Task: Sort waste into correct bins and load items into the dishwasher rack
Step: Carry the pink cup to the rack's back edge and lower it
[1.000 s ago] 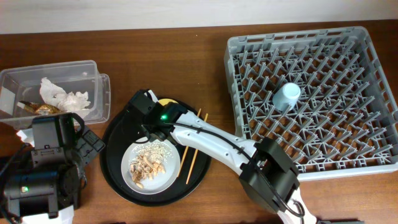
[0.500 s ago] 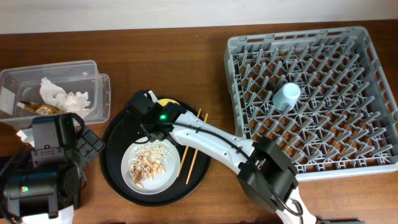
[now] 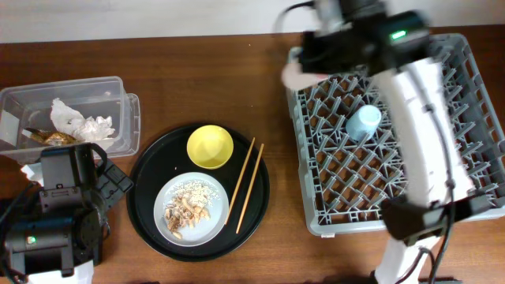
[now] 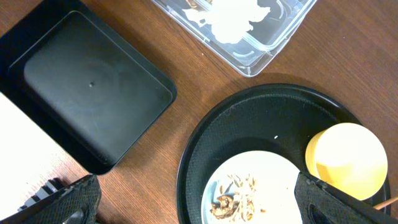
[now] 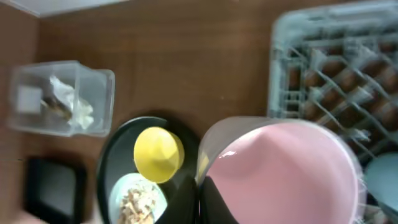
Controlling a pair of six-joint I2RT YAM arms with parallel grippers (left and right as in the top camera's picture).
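At right gripper (image 5: 202, 194): clamped on rim of pink cup (image 5: 283, 171), seen mouth-on by wrist camera through heavy motion blur. Half a second back was low over large round black tray (image 3: 150, 185) at centre-left, close by yellow bowl (image 3: 210, 147). Now swung up to top of overhead frame, above upper-left corner of dishwasher rack (image 3: 347, 189), carrying the cup clear of the tray, not yet down on pegs. Means one more item nearly loaded; judged next: lower it onto pegs near light-blue cup (image 3: 364, 121), sitting in upper middle of rack, unmoved. Left uncovered on tray: bowl in upper part, chopsticks (image 3: 245, 185) slanted at right, pale-grey plate (image 3: 217, 221) in lower part with beige food scraps (image 3: 188, 207) heaped on it — none shifted, scraps not yet binned. At left gripper (image 4: 205, 202): spread wide, holding nothing, parked lower left of overhead frame, unchanged. In clear tub (image 3: 120, 88), upper left: crumpled tissue (image 3: 75, 118) and gold-brown wrapper (image 3: 49, 138), same as before. Just beside tub in left wrist view: shallow black bin (image 4: 87, 87), nothing in it. Under everything: dark brown wood-grain table (image 3: 205, 71), matte. Along top edge of overhead frame: strip of pale wall (image 3: 118, 16) — nothing else of room visible.
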